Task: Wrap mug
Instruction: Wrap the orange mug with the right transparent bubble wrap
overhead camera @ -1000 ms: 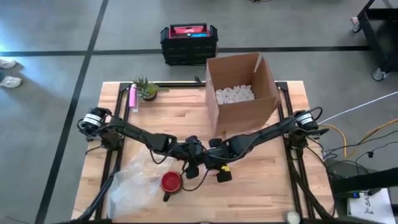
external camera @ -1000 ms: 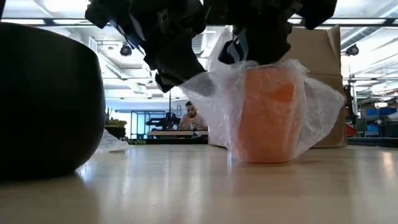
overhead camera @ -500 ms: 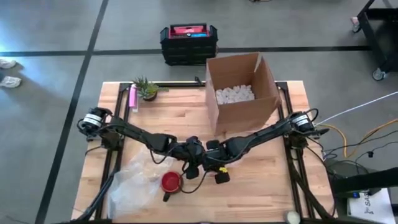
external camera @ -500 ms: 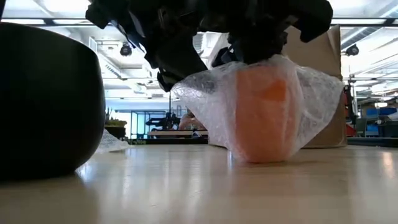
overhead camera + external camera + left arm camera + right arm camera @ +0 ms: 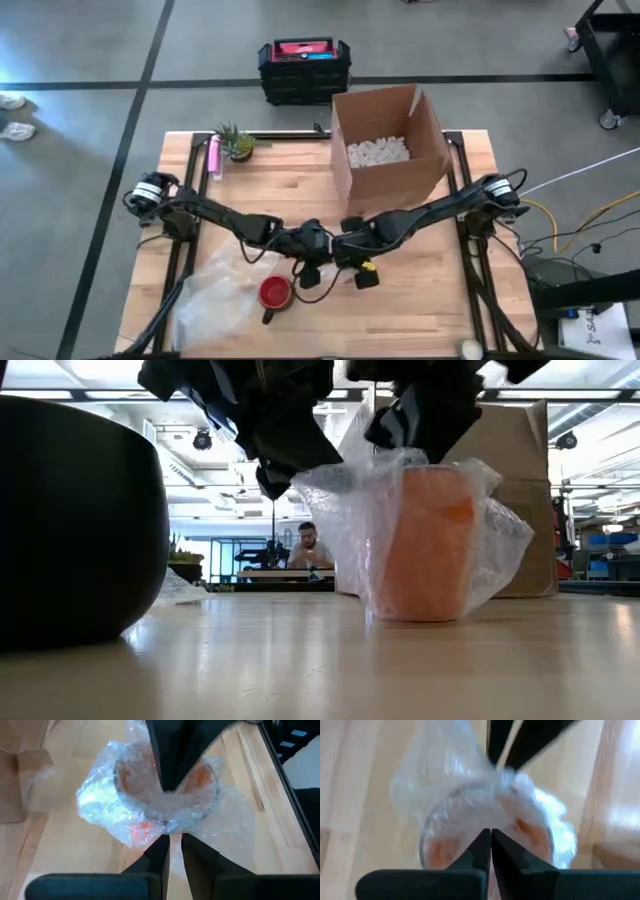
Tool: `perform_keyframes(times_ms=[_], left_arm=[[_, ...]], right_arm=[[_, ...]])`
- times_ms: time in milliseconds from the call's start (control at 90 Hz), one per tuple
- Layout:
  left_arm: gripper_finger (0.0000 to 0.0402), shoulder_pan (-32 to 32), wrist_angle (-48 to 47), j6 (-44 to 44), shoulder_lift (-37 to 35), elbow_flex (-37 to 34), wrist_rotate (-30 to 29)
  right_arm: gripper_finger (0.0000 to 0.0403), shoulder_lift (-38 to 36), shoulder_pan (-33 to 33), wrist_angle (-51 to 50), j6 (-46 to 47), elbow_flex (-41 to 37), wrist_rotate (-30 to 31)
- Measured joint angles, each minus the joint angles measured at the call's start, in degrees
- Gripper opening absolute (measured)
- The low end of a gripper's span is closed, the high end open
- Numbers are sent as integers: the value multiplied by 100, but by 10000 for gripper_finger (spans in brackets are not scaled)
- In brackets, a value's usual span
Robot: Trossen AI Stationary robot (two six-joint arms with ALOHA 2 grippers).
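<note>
Butcher-block table [image 5: 420, 290] carries an orange mug [image 5: 432, 545] standing upright near its middle, draped in bubble wrap [image 5: 340, 510] that rises past the rim. The right gripper is above the mug's open mouth, the left beside the rim: the right gripper [image 5: 490, 840] has its fingers pressed together, the left slightly apart, apparently handling film near the rim. The right gripper is nearer the mug's axis, so tucking the wrap inward looks next.
</note>
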Motion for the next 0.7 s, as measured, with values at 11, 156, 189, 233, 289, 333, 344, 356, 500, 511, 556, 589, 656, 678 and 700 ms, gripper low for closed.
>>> perform_keyframes(times_ms=[11,156,189,233,289,333,344,356,500,511,556,589,656,678,700], left_arm=[[36,0,-1,0,0,0,1],[36,0,-12,-9,0,0,0],[36,-2,-14,-10,0,0,0],[36,-2,-13,-14,0,0,-2],[36,-7,-7,-19,0,0,-4],[36,-13,-9,-26,0,0,-7],[36,-13,-9,-32,0,0,-7],[36,-13,-7,-39,0,0,-7],[36,-13,41,-66,0,0,-13],[36,-13,45,-67,0,0,-13],[36,-13,60,-67,0,0,-18],[36,-13,89,-67,0,0,-18],[36,-13,129,-68,0,-2,-22],[36,-13,157,-66,0,-2,-22],[36,-13,188,-66,0,-2,-22]], right_arm=[[0,-39,0,-48,19,0,3],[0,-533,3,-917,496,-18,193],[0,-620,7,-1168,635,-64,375],[0,-744,8,-1474,863,-177,716],[0,-884,15,-1730,1161,-424,1077],[0,-1021,12,-1718,1324,-683,1147],[0,-1053,11,-1696,1338,-752,1147],[0,-1077,10,-1670,1371,-817,1155],[0,-1215,59,-807,1492,-1482,1011],[0,-1219,65,-719,1490,-1506,970],[0,-1238,101,-354,1486,-1565,800],[0,-1247,125,-107,1453,-1579,672],[0,-1253,183,236,1359,-1569,541],[0,-1253,191,299,1319,-1543,547],[0,-1255,212,370,1305,-1517,557]])
